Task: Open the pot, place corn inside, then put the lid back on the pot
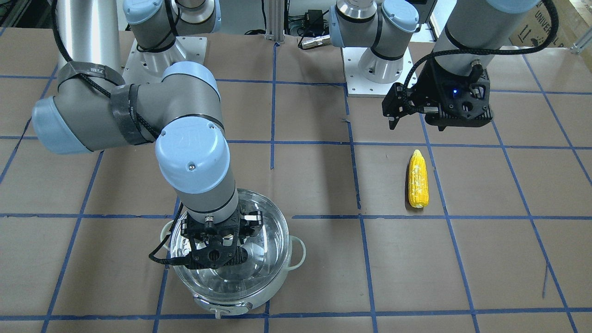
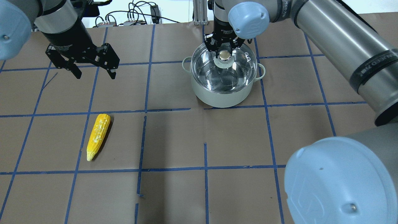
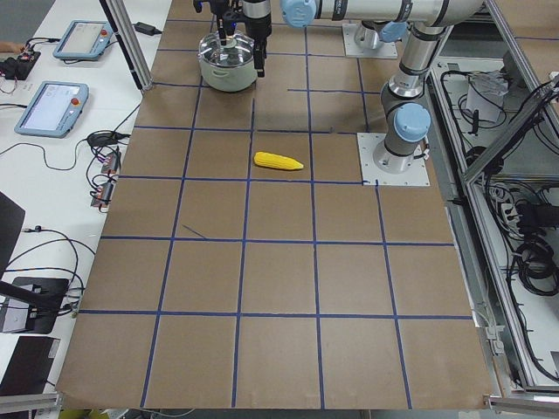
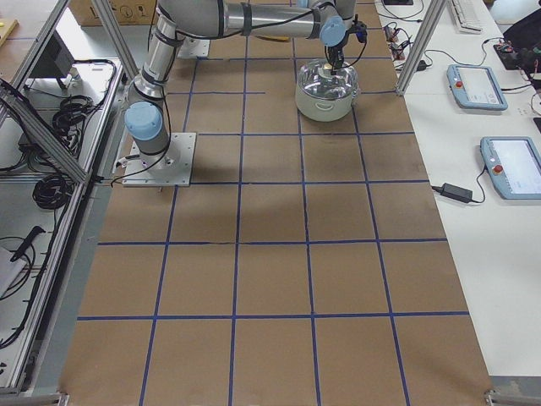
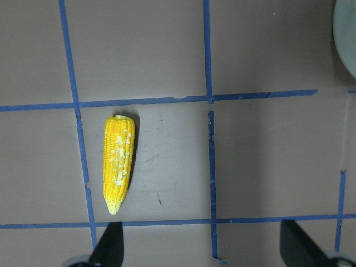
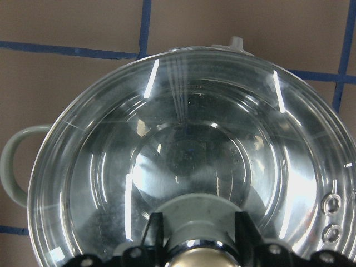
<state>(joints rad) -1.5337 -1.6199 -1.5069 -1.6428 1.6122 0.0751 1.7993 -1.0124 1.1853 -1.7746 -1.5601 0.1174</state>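
The steel pot (image 2: 217,96) with pale loop handles stands near the middle of the table, and the clear glass lid (image 2: 241,73) sits on it. My right gripper (image 2: 224,53) is over the lid's middle, its fingers closed on either side of the knob (image 6: 194,214). The yellow corn (image 2: 98,135) lies flat on the brown table at the left, pointed end toward me. My left gripper (image 2: 94,74) hangs open and empty above the table, beyond the corn. In the left wrist view the corn (image 5: 118,164) lies ahead of the open fingers (image 5: 108,247).
The table is brown paper with a blue tape grid. The arms' white base plates (image 1: 379,85) sit at the robot's edge. Tablets (image 3: 52,105) and cables lie on the white bench past the pot. The pot's edge shows in the left wrist view's top right corner (image 5: 347,33).
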